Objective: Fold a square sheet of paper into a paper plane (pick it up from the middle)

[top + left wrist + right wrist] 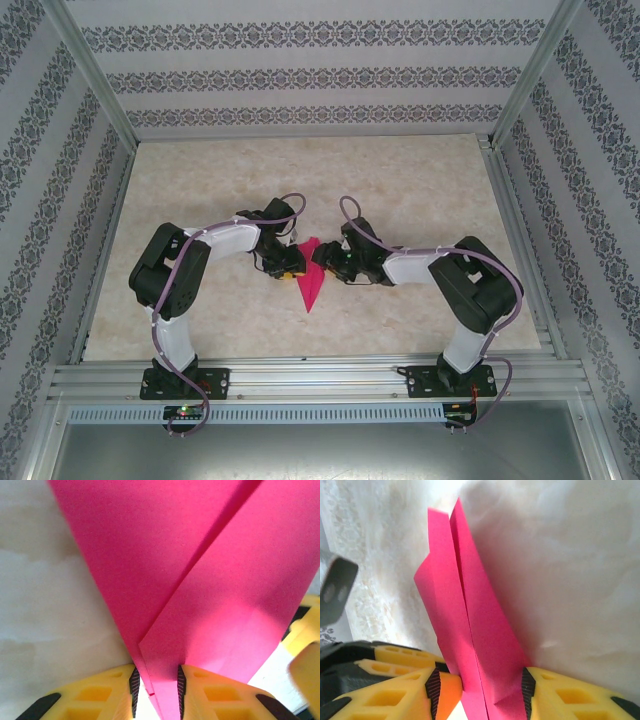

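Most folds look done, paper plane [312, 275] is a narrow dart mid-table [200, 190] between both arms | left gripper [156, 682] partly open around it | right gripper [480, 692] jaws wider around it, can't tell if gripping | left to do: probably final creasing and release

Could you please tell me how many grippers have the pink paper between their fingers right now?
2. The left gripper straddles the folded paper plane from the left side and the right gripper from the right, near the middle of the table. Neither is hidden.
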Motion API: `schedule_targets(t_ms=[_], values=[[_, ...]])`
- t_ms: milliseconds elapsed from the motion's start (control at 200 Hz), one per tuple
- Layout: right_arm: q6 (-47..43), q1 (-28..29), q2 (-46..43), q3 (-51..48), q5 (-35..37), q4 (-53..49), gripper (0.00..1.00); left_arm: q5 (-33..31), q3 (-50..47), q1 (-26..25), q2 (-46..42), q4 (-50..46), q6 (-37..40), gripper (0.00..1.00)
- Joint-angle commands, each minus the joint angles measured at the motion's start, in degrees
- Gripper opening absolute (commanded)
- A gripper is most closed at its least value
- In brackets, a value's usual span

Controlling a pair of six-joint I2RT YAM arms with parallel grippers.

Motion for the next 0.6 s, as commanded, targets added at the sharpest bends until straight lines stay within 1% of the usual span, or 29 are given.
schedule_targets(t_ms=[0, 160, 280, 330, 365, 500, 600], values=[[-1.4, -1.2, 2.3, 2.2, -2.8, 2.8, 0.52, 2.1, -2.0, -0.6, 1.0, 0.6, 0.2, 0.30], [-0.2, -1.5, 4.9, 2.3, -4.1, 7.5, 0.53, 2.2, -2.1, -0.6, 1.0, 0.8, 0.2, 0.30], [-1.7, -1.8, 5.0, 3.6, -4.5, 6.3, 0.54, 2.1, -2.7, -0.6, 0.7, 1.3, 0.1, 0.30], [-3.5, -2.0, 4.1, 4.7, -5.2, 2.6, 0.53, 1.9, -2.7, -0.6, 0.6, 1.1, 0.1, 0.30], [-5.0, -1.8, 2.8, 5.2, -4.1, -0.7, 0.52, 1.8, -2.8, -0.6, 0.5, 1.1, 0.1, 0.29], [-11.4, -0.4, -4.1, 7.4, 7.9, -20.2, 0.52, 1.6, -3.1, -0.6, 0.1, 1.6, -0.2, 0.29], [-13.1, -0.3, -4.7, 8.4, 8.9, -24.8, 0.51, 1.5, -3.2, -0.6, 0.4, 2.1, -0.4, 0.29]])
